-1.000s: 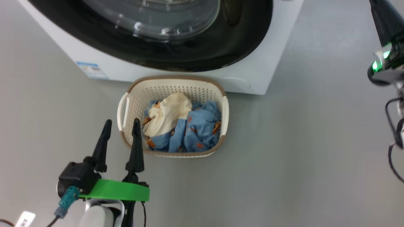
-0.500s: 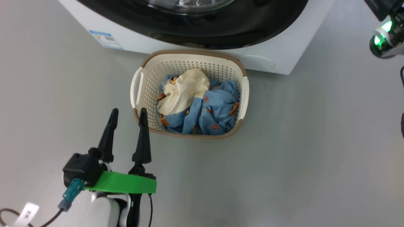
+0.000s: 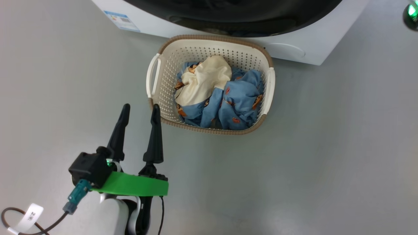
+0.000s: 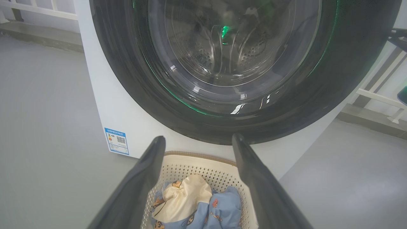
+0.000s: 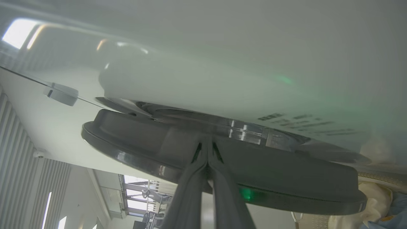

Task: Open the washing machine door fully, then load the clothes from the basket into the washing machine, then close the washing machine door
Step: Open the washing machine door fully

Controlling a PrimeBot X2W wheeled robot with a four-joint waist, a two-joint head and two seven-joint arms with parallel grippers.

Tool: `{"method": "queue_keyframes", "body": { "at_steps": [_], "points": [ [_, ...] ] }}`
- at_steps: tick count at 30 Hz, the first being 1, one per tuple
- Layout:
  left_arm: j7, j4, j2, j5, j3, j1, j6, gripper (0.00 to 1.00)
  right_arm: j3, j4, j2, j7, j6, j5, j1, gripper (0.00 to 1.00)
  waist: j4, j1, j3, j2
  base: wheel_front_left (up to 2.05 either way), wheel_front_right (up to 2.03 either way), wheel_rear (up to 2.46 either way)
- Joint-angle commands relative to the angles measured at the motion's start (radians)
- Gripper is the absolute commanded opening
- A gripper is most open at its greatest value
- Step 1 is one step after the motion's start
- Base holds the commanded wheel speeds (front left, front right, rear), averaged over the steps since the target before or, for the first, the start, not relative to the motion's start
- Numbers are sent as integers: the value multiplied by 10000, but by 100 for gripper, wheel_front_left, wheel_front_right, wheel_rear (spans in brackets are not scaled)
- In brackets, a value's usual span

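Observation:
The white washing machine (image 3: 294, 49) stands at the top of the head view, with the washing machine door (image 3: 235, 16) a glossy black band across its front. In the left wrist view the door (image 4: 127, 79) sits against the machine (image 4: 105, 105), and the steel drum shows through its glass. Right in front stands the basket (image 3: 215, 39), holding the clothes (image 3: 228, 98), blue and cream. My left gripper (image 3: 140, 107) is open and empty, just left of the basket's near corner. My right gripper (image 5: 207, 144) is shut, with its tips against the door's dark rim (image 5: 286, 181).
Grey floor lies open to the left, right and near side of the basket. A blue label (image 4: 116, 141) marks the machine's lower left corner. White railings (image 4: 38, 8) run behind the machine. A tagged cable (image 3: 29, 217) hangs below my left wrist. A green light (image 3: 412, 11) glows at the top right.
The head camera has shifted, so the machine and basket sit higher and further right in the picture. My left gripper stays open and the right arm's lit part has slid toward the top right corner.

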Motion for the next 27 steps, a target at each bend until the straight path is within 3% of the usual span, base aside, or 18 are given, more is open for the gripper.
{"method": "queue_keyframes", "body": {
  "at_steps": [1, 27],
  "points": [
    [-63, -343, 137, -58, 252, -160, 77, 100, 28, -212, 4, 41, 58, -195, -262, 0, 100, -1, 134, 0, 0, 0, 0],
    [-63, -595, 137, -364, 43, -406, 235, 100, 658, -389, 274, 591, 58, -755, -652, 0, 332, -1, 439, 0, 0, 0, 0]
  ]
}}
